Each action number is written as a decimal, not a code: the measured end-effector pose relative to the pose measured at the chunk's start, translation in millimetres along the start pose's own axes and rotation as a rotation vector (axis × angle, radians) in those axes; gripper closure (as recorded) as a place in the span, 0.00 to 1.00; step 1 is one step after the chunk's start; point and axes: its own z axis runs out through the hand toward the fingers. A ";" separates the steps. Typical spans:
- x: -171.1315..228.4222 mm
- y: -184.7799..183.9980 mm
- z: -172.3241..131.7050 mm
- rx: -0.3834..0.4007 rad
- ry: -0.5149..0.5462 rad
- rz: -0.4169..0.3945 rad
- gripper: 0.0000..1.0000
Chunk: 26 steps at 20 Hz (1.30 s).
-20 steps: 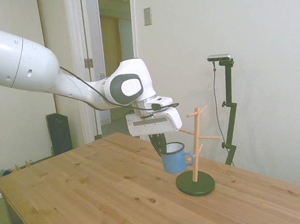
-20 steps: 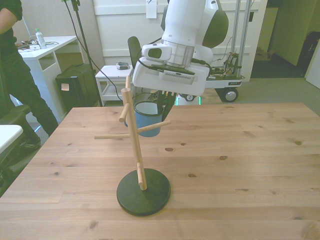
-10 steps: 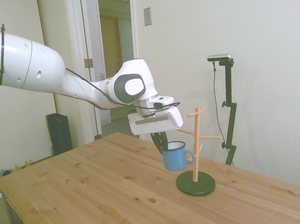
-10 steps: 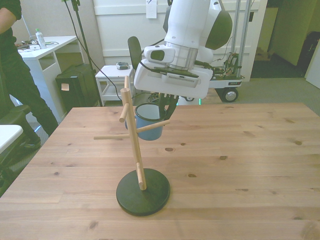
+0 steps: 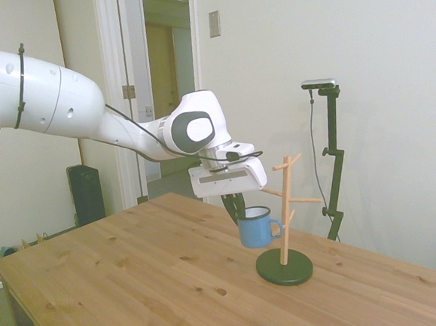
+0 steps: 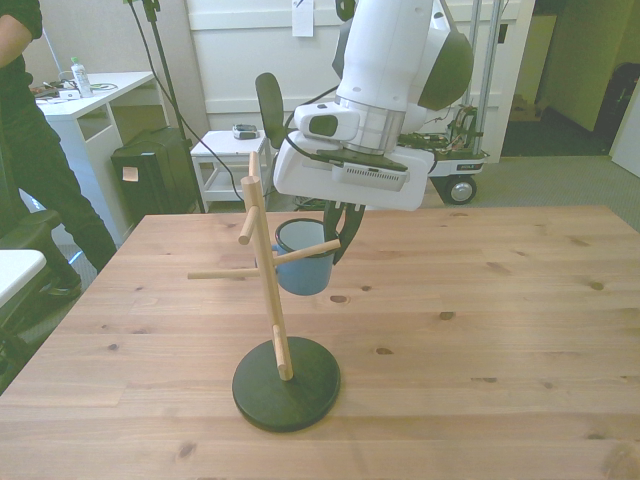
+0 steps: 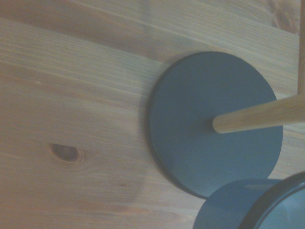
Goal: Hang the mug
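i've got the claw [image 5: 241,209] closed on the mug [image 5: 256,230], its dark fingers [image 6: 349,225] pinching the rim on the side away from the handle. in the front view the claw [image 6: 343,232] hangs under the white wrist block, one finger dipping inside the white interior. the mug [image 6: 305,257] is held in the air above the table [image 5: 156,279], roughly upright with a slight tilt. in the side view its handle [image 5: 275,229] points at the rack [image 5: 286,214] and sits right by the post, near a lower peg; i can't tell whether it is around a peg. in the front view the mug is behind the rack [image 6: 266,280], with a peg [image 6: 306,252] crossing in front of it. the wrist view shows the rack's dark round base [image 7: 214,124] on the wood, a peg [image 7: 259,116] above it and the mug [image 7: 248,205] at the edge. a person [image 6: 35,160] stands off the front view's left.
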 end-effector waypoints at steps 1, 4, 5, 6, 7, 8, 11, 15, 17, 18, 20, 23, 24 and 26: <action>0.2 -1.1 0.5 0.001 -0.001 0.000 1.00; 1.8 -3.9 2.9 0.002 -0.002 0.005 1.00; 3.3 -5.3 4.5 0.003 -0.004 0.009 1.00; 4.5 -6.5 6.5 0.006 -0.007 0.013 1.00; 5.4 -7.6 8.6 0.009 -0.011 0.019 1.00; 6.7 -8.4 10.2 0.014 -0.015 0.024 1.00; 10.7 -9.4 12.9 0.019 -0.018 0.033 1.00; 12.3 -9.3 13.8 0.019 -0.024 0.049 0.00; 13.1 -8.8 14.1 0.019 -0.025 0.062 0.00; 13.5 -8.1 14.9 0.018 -0.026 0.066 0.00; 14.1 -6.8 18.0 0.021 -0.034 0.074 0.00; 14.3 -6.7 22.0 0.028 -0.044 0.084 0.00; 14.7 -6.3 22.3 0.031 -0.045 0.086 0.00; 15.9 -4.6 22.3 0.036 -0.045 0.093 0.00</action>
